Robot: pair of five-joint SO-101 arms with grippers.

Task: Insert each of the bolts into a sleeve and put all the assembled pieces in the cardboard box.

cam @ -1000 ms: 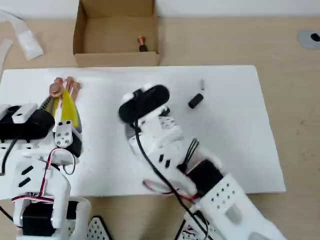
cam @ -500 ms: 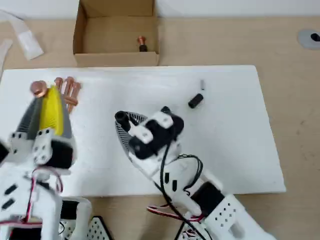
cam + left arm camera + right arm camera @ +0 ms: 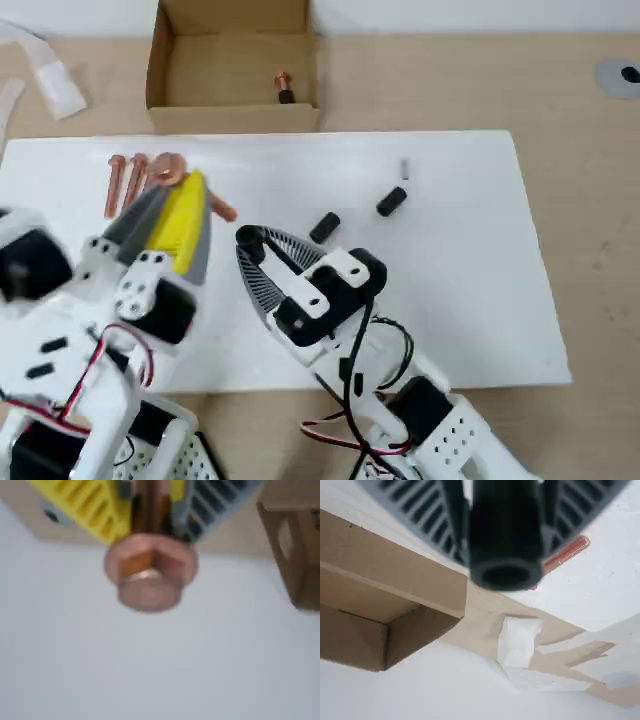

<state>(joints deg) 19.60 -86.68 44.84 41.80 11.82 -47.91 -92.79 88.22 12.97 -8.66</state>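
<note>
Left gripper (image 3: 172,190) is being held over the far left of the white mat (image 3: 470,300), its yellow and grey jaws clamped on a copper bolt (image 3: 150,575). In the high view that bolt is being seen as little more than a copper disc, whereas the left wrist view is presenting its hex head end-on. A short copper end (image 3: 223,211) is being seen at this gripper's right; whether it belongs to the held bolt cannot be told. Three loose bolts (image 3: 112,185) are lying just left of the gripper. Right gripper (image 3: 250,243) is being held near the mat's middle, jaws clamped on a black sleeve (image 3: 506,555), whose open bore is being made out in the right wrist view. Two loose sleeves (image 3: 324,227) are lying to its right. In the cardboard box (image 3: 165,60), beyond the mat's far edge, one assembled piece (image 3: 284,88) is lying.
</note>
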